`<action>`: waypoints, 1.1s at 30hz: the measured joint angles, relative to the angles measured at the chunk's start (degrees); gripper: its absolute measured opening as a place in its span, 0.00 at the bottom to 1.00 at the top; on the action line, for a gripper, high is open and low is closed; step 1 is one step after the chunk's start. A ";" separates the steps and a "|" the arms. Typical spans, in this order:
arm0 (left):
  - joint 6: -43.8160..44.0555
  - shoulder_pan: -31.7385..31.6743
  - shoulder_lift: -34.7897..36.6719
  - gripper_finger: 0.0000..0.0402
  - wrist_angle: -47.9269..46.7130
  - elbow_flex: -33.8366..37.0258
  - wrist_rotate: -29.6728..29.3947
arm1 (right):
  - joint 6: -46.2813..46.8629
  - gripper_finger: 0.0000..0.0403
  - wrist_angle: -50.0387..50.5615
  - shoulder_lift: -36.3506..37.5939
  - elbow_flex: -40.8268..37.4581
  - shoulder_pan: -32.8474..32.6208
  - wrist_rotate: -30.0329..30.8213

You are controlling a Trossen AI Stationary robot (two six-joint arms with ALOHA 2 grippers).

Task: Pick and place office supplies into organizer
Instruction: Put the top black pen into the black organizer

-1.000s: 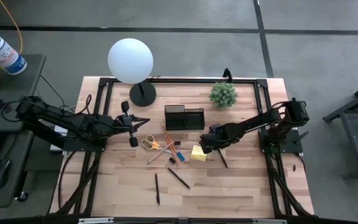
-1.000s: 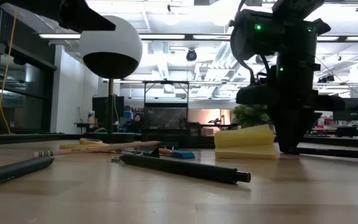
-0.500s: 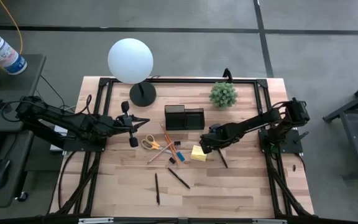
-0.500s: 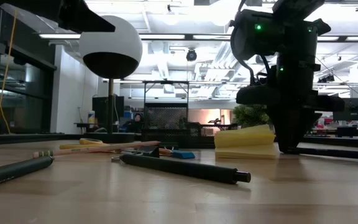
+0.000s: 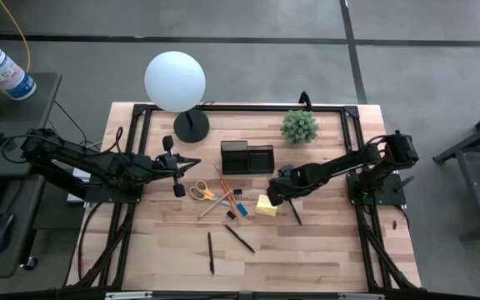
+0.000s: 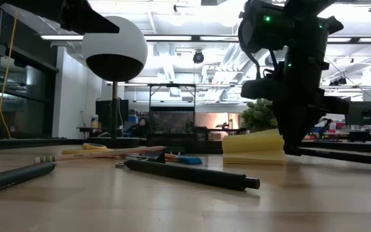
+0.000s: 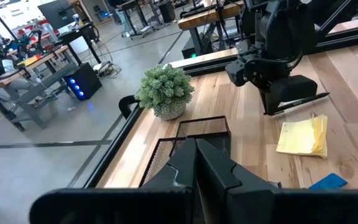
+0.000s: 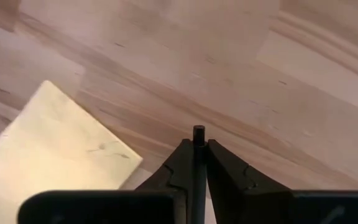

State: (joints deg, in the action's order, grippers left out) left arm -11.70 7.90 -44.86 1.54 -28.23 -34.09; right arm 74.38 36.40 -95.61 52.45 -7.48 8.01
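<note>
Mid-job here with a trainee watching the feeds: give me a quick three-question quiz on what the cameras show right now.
1. True or false: the right hand is shut on a black pen.
2. What lies right next to that hand? A) sticky-note pad B) scissors C) plant
3. Fill in: the hand hanging shut to the left of the organizer is the ___ hand.

Key: 1 true; 2 A; 3 left.
</note>
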 joint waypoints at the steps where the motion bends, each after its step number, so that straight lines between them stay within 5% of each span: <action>1: 0.00 0.00 0.00 0.00 0.00 0.00 0.00 | -0.28 0.08 -0.49 0.00 0.00 0.02 -0.02; 13: 0.04 0.00 0.00 0.00 0.00 0.00 0.00 | -8.61 0.08 3.49 0.07 7.87 0.44 5.82; 23: 0.02 0.00 0.00 0.00 -0.05 0.00 0.00 | -30.47 0.08 4.02 0.09 19.08 3.20 25.51; 27: 0.15 0.00 0.00 0.00 -0.68 0.00 0.02 | -41.35 0.08 -3.49 0.11 22.01 5.31 31.90; 33: 0.27 0.00 0.00 0.00 -1.77 0.00 0.02 | -57.69 0.06 -27.36 0.14 21.08 8.19 31.77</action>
State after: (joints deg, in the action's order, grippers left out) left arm -11.43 7.90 -44.86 -0.23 -28.23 -34.06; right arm 16.70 9.03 -95.48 73.53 0.71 39.78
